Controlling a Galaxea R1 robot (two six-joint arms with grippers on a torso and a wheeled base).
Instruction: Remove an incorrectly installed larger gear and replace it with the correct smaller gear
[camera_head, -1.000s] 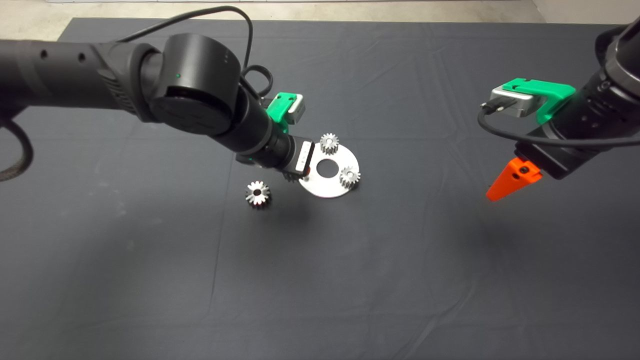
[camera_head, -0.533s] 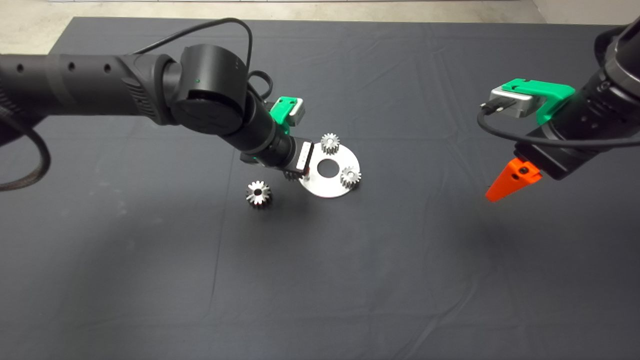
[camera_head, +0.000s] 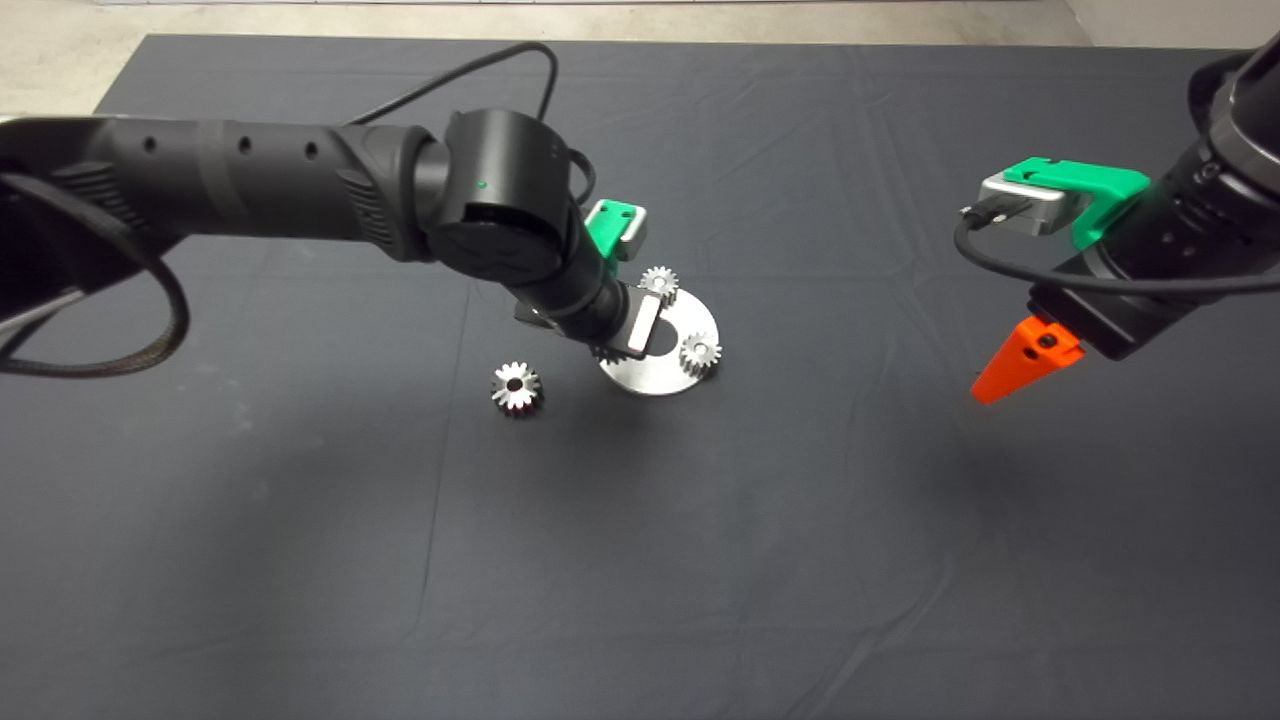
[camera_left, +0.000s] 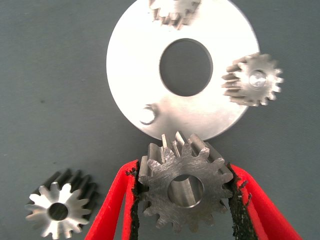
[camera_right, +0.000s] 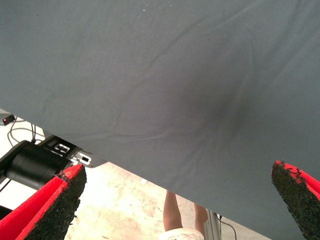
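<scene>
Left wrist view: the smaller gear (camera_left: 185, 187), dull grey steel with short teeth and a round centre hole, is clamped between the red fingers (camera_left: 112, 205) of the left gripper (camera_left: 184, 200), just beside the rim of the silver disc (camera_left: 132, 65), which carries 2 like gears and 1 bare pin (camera_left: 147, 114). The larger gear (camera_head: 515, 386), shiny with pointed star-like teeth, lies on the dark mat (camera_head: 700, 560) near the disc, apart from it. Head view: the left arm is angled down from the left over the disc's edge, while the right gripper (camera_right: 180, 200) is held above the mat at the right, fingers spread wide.
</scene>
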